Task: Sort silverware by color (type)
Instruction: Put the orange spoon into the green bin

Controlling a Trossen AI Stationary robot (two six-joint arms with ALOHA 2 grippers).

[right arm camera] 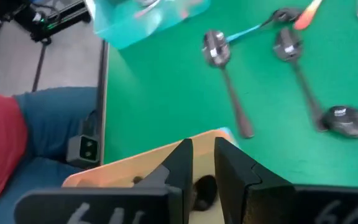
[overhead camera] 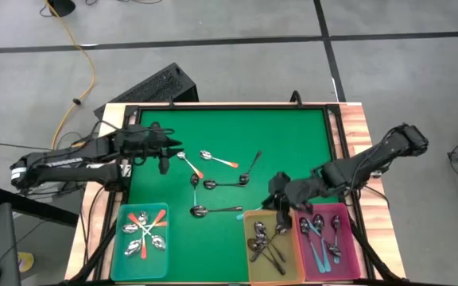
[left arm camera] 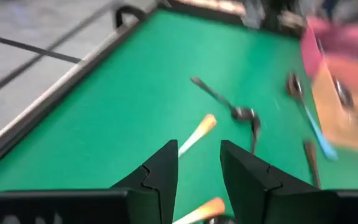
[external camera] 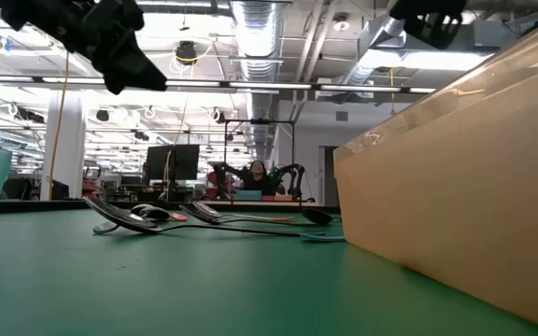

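on green felt: shiny spoons (overhead camera: 213, 184) | left gripper (overhead camera: 164, 157) jaws parted | right gripper (overhead camera: 280, 200) jaws parted

Loose silverware (overhead camera: 213, 184) lay scattered on the green worktop (overhead camera: 293, 135), just beyond the three bins. Two orange-red-handled spoons (overhead camera: 219, 159) lay flat farthest from the bins. Closer were two dark-handled spoons (overhead camera: 229, 183) meeting end to end, and nearest the yellow bin (overhead camera: 249, 254) lay a light-blue-handled spoon (overhead camera: 215, 210). Sorted spoons rested in the bins: orange-red-handled spoons (overhead camera: 143, 234) crossed in the teal bin (overhead camera: 118, 266), dark-handled spoons (overhead camera: 267, 245) piled in the yellow bin, and light-blue-handled spoons (overhead camera: 320, 238) in the pink bin (overhead camera: 356, 254).
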